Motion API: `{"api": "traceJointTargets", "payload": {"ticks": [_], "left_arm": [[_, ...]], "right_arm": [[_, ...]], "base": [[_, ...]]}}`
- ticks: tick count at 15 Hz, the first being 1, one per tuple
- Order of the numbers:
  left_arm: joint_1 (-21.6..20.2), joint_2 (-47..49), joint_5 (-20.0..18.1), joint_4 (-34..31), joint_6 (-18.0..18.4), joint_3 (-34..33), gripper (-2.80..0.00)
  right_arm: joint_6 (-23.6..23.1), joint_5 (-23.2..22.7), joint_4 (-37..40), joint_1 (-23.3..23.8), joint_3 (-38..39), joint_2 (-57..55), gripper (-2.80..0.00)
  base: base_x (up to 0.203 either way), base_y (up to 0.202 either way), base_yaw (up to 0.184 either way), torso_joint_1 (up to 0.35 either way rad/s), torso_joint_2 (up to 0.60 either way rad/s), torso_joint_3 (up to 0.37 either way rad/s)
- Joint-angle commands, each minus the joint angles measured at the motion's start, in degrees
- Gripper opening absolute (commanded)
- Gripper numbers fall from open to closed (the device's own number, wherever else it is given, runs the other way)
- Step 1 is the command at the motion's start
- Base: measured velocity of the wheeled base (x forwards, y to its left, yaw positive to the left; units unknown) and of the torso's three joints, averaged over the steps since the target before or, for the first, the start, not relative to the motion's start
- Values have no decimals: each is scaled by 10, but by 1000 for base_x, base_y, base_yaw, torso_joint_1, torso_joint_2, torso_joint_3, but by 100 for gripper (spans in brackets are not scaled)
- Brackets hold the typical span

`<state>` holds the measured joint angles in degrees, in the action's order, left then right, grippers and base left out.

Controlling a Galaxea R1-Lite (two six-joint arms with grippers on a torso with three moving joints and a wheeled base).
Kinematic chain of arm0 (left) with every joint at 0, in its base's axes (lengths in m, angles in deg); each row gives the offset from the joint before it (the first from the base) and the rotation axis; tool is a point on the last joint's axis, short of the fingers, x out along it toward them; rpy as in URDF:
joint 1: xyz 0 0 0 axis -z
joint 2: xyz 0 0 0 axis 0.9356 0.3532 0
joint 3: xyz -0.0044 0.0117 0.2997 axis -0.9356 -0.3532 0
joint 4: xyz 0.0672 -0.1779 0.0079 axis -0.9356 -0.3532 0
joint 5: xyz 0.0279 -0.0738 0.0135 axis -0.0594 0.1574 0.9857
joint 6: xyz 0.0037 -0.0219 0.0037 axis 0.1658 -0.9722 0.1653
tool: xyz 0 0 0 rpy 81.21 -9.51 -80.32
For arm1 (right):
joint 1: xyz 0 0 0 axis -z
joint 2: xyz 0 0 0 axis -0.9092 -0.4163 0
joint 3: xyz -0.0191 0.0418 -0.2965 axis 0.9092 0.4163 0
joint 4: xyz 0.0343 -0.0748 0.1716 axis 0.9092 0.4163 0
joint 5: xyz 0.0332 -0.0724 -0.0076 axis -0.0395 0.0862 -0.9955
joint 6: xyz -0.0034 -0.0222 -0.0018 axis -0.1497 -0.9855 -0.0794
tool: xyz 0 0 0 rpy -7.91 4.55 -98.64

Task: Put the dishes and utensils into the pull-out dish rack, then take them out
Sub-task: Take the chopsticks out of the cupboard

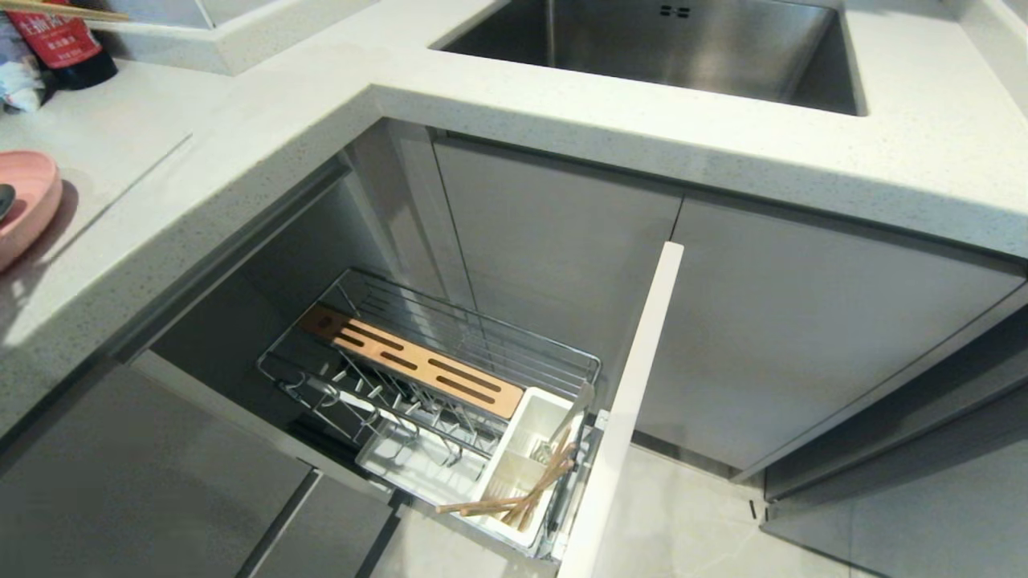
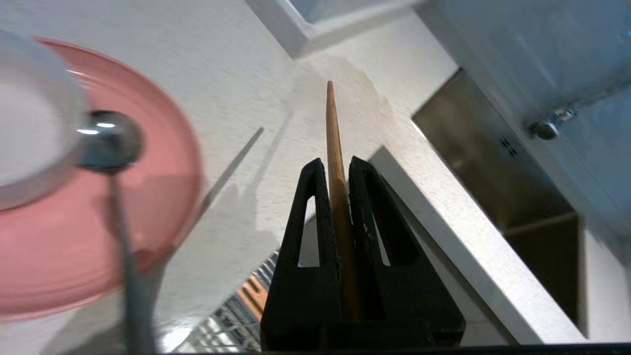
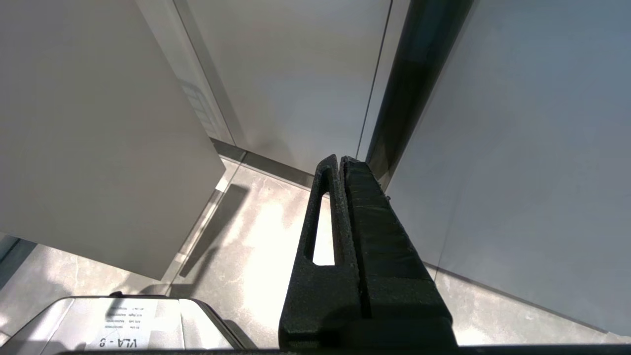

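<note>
My left gripper (image 2: 335,165) is shut on the light wooden chopsticks (image 2: 333,123), which stick out past its fingertips above the white counter. Beside it on the counter lies the pink plate (image 2: 162,197), carrying the cream-white bowl (image 2: 29,128) and the grey metal spoon (image 2: 109,140). The head view shows the plate's rim (image 1: 32,209) at the far left and a chopstick tip (image 1: 64,10) at the top left; the gripper itself is outside that view. Below the counter, the pull-out dish rack (image 1: 482,337) stands drawn out, its plate prongs bare. My right gripper (image 3: 340,160) is shut, parked over the floor.
The rack's white utensil box (image 1: 530,433) holds a bundle of chopsticks and a metal utensil. Its pale front panel (image 1: 634,385) juts into the aisle. The steel sink (image 1: 691,48) lies behind the counter corner. A red-labelled bottle (image 1: 60,44) stands at the back left.
</note>
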<state>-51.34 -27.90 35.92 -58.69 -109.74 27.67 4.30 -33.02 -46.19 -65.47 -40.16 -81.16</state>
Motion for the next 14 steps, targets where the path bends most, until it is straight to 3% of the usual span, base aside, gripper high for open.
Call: {"api": "traceJointTargets", "payload": {"ticks": [1, 4, 9, 12, 14], "left_arm": [[-57, -61, -20, 3, 4, -41, -280], [-141, -112, -76, 52, 35, -146, -280], [-256, -180, -125, 235, 106, -344, -280], [-269, -195, -133, 278, 120, -397, -280], [-283, -195, -133, 348, 130, -448, -280]], "right_arm": [[0, 0, 0, 0, 0, 0, -280], [-1, 0, 0, 0, 0, 0, -280], [-1, 0, 1, 0, 0, 0, -280], [0, 0, 1, 0, 0, 0, -280], [0, 0, 0, 0, 0, 0, -280]], "base": [[0, 0, 0, 0, 0, 0], [0, 0, 0, 0, 0, 0], [0, 0, 0, 0, 0, 0], [0, 0, 0, 0, 0, 0], [0, 0, 0, 0, 0, 0]]}}
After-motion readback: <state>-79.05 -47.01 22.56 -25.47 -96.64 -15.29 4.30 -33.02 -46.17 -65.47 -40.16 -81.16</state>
